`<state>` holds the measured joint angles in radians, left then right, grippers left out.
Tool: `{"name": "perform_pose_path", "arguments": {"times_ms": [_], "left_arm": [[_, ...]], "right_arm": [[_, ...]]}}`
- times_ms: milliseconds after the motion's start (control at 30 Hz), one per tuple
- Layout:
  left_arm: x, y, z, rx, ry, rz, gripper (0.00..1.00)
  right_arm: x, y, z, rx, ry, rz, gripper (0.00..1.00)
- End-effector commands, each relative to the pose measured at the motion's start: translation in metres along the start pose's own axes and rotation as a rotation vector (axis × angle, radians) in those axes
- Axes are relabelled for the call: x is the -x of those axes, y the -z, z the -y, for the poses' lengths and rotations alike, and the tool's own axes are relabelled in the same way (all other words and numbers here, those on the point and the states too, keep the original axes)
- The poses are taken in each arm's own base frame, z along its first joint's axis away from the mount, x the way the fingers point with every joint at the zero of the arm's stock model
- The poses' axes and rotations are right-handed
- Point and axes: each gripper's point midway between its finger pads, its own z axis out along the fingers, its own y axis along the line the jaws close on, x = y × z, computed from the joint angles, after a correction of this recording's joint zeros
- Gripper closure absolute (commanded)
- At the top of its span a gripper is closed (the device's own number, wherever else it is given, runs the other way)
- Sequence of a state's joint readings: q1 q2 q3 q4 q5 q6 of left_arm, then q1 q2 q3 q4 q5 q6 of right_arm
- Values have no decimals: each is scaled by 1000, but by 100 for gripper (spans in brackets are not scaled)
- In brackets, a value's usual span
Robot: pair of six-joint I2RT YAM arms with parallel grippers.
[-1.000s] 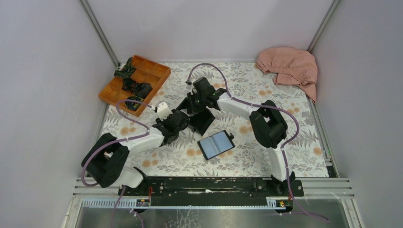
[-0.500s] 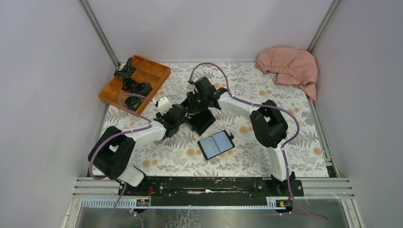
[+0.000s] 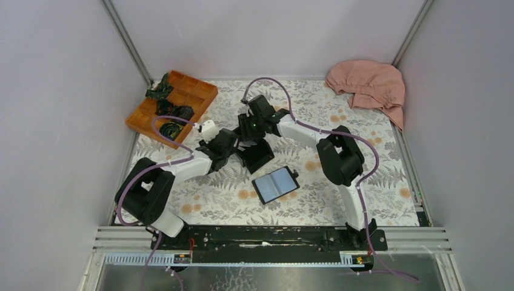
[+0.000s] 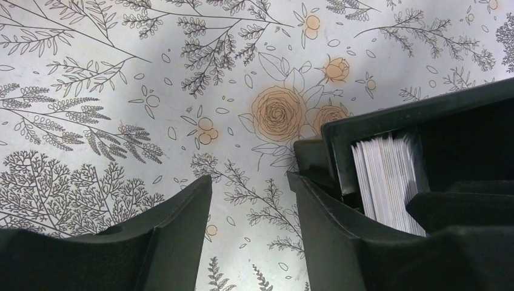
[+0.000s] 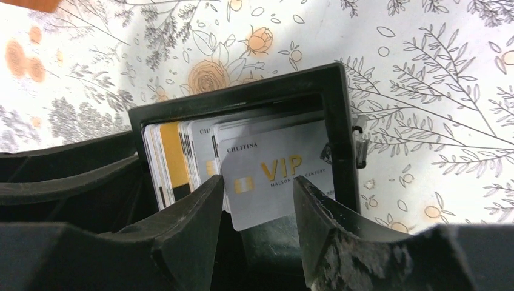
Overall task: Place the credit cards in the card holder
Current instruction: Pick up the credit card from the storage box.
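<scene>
White and pale grey cards (image 5: 273, 176) stand on edge in a black box (image 5: 339, 121), the front one lettered "VIP" in gold. The right gripper (image 5: 256, 185) hangs over them, fingers apart. The left gripper (image 4: 248, 179), also spread, sits beside the box. The holder (image 3: 276, 185) lies open on the surface (image 3: 230, 200), blue-grey pockets up.

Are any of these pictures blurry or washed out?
Top external view: soft, even light, faint shadows, all sharp. Left wrist view: a broad grey shadow crosses the flowered tablecloth near the top; the credit cards in the black box show only as pale edges. Right wrist view: the cloth's upper left is washed out, yet the VIP card has crisp print.
</scene>
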<state>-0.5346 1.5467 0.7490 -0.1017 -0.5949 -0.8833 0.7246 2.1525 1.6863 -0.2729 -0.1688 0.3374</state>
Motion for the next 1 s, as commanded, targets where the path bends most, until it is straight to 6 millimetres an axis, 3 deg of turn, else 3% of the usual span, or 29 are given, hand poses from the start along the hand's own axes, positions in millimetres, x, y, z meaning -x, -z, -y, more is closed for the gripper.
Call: {"name": "perform_pose_path", "arguments": {"times_ms": [0,300,633,967], "left_arm": [[20,-3,23,-65,42,45,39],[20,-5,24,-66,42,44,39],[25,-5,24,-60,35,56,39],[24,-7,25,-61,33,52,39]], "right_arm": [[3,-3,-4,91,-106,-5,47],[-8,-1,-16,265,-263,-33,50],[2,18,-38,370,-300,-24,53],[7,28,-44,393,-299,-9,56]]}}
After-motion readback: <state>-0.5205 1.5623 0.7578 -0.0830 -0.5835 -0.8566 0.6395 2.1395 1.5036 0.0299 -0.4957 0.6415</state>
